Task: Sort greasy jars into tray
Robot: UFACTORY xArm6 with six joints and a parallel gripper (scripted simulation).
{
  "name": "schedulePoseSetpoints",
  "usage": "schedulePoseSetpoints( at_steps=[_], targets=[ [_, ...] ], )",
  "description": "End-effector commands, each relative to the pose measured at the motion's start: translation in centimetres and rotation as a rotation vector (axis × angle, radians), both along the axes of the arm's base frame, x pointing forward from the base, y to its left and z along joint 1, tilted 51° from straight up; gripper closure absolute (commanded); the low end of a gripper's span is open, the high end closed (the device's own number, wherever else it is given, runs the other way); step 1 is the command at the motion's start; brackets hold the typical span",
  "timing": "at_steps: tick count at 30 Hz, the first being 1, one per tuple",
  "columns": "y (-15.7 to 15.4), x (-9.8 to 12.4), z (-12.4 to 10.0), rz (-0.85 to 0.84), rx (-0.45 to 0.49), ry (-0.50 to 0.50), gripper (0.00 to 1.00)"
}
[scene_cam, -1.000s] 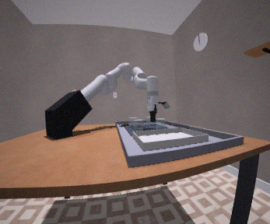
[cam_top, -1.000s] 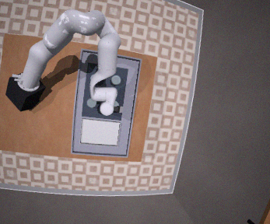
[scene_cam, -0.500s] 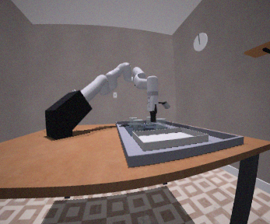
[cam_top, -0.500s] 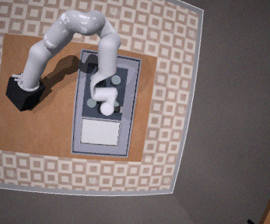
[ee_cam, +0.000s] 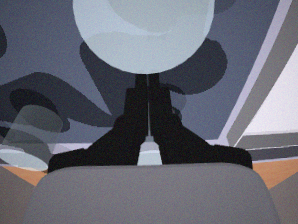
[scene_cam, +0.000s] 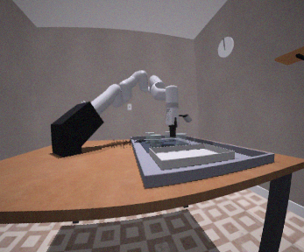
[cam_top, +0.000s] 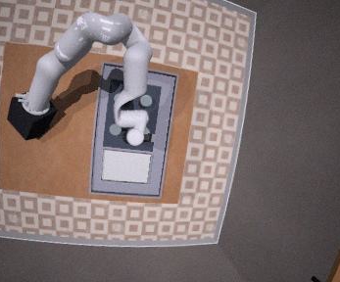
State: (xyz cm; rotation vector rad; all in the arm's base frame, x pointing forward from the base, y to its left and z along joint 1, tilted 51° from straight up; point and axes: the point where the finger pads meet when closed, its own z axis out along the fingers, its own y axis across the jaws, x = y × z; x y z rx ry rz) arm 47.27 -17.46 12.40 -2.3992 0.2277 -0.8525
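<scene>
A wooden surface (cam_top: pixel 50 162) (scene_cam: pixel 71 179) (ee_cam: pixel 287 172) carries everything. Nearest is the white tray (cam_top: pixel 126 166) (scene_cam: pixel 194 162) (ee_cam: pixel 275 95); behind it, the jars are on the dark mat (cam_top: pixel 128 146) (ee_cam: pixel 30 55). The arm (cam_top: pixel 136 73) (scene_cam: pixel 172 98) bends over, its hand pointing down, the fingers (scene_cam: pixel 173 130) narrow together, holding nothing, near one jar (ee_cam: pixel 144 37). Farther is a wall clock (scene_cam: pixel 225 47).

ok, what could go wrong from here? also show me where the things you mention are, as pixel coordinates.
The shut gripper (scene_cam: pixel 173 135) (ee_cam: pixel 148 85) has its fingertips right by one glass jar (ee_cam: pixel 143 37); a further push might tip it or send it sliding, more so if greasy. Another jar (cam_top: pixel 115 129) stands on the same mat (cam_top: pixel 110 142), so a shoved one could perhaps knock into it. The tray (cam_top: pixel 126 181) (scene_cam: pixel 194 162) is beside the mat, and a runaway jar might hit its rim.
</scene>
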Motion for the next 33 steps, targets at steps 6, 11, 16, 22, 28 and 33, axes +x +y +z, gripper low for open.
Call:
schedulePoseSetpoints(
  at_steps=[6,11,16,22,28,33],
  targets=[
    [-0.15,0.12,0.16,-0.002,-0.002,-0.002,1.00],
    [-0.17,0.16,0.19,-0.002,-0.002,-0.002,1.00],
    [-0.19,0.21,0.22,-0.002,-0.002,-0.002,1.00],
    [-0.21,0.27,0.26,-0.002,-0.002,-0.002,1.00],
    [-0.24,0.32,0.29,-0.002,-0.002,-0.002,1.00],
    [-0.26,0.36,0.32,-0.002,-0.002,-0.002,1.00]
  ],
)
